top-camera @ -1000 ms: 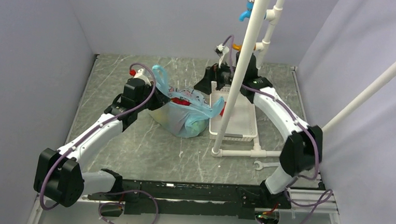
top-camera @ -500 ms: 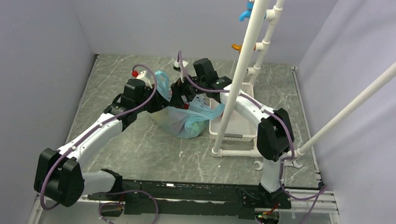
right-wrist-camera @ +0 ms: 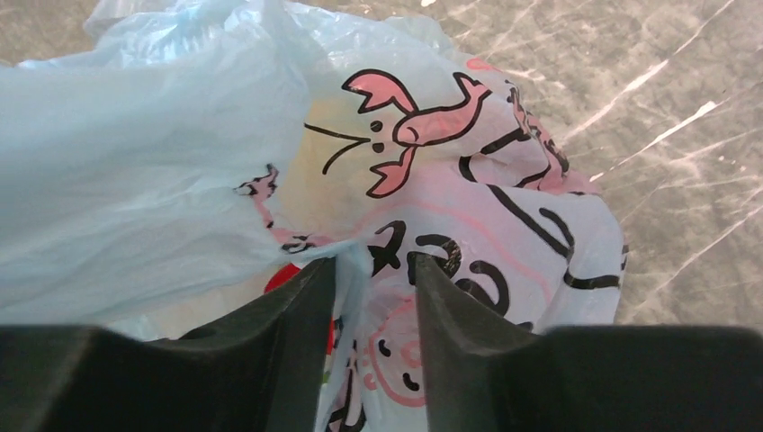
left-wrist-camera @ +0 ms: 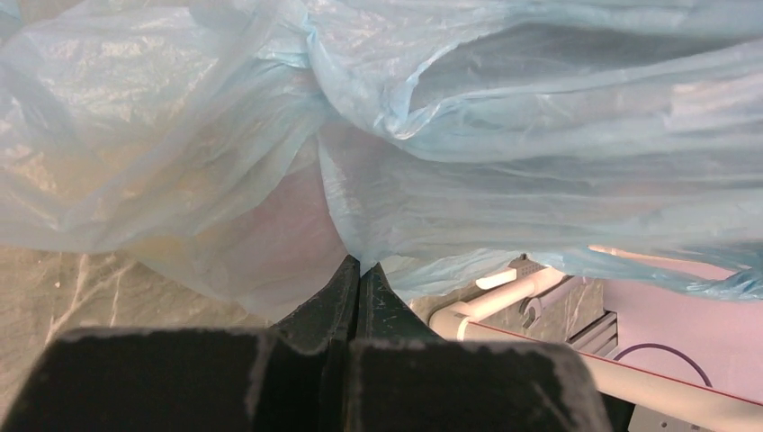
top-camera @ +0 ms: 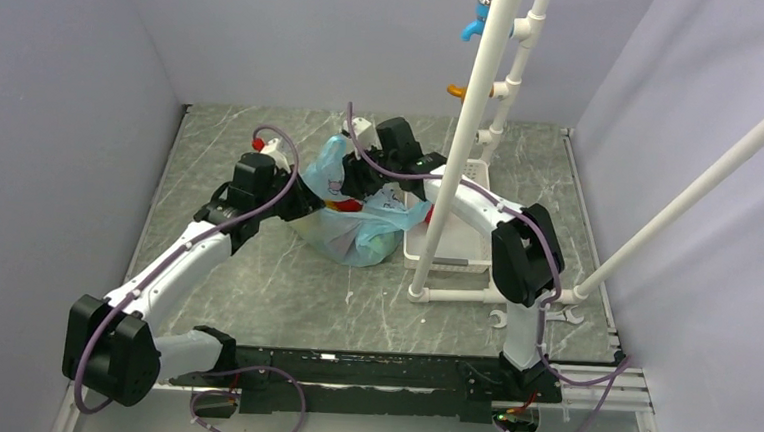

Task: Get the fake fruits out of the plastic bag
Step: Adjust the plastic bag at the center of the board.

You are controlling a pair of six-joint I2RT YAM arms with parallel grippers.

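plastic bag [top-camera: 355, 229]: I see it in the middle of the top view, lying on the marble table [top-camera: 255, 268], crumpled and half upright. It lies just left of the white basket [top-camera: 469, 236].
tie handle [top-camera: 329, 161]: it is lifted into a peak at the bag's upper left in the top view.
left gripper [left-wrist-camera: 360, 267]: I read the jaws as pressed together with no gap, pinching a fold of the bag's light-blue film. This is at the lower middle of the left wrist view, with the rest of the bag filling the frame above.
right gripper [right-wrist-camera: 371, 270]: the jaws stand a narrow way apart at the bottom of the right wrist view, over the printed side of the bag. A strip of film hangs into the gap, and I cannot tell whether it touches either finger.
print: I see a pink crayfish figure and heavy black strokes on the film, centre and right of the right wrist view.
fake fruits: most are inside the bag, but a red one is in the white basket. A red piece [right-wrist-camera: 286, 273] peeks out just left of the left-hand finger in the right wrist view. A green piece [top-camera: 383, 243] shows through the film at the bag's lower right in the top view.
pipe stand [top-camera: 460, 141]: the white pipe stands upright right of the bag and crosses in front of the basket.
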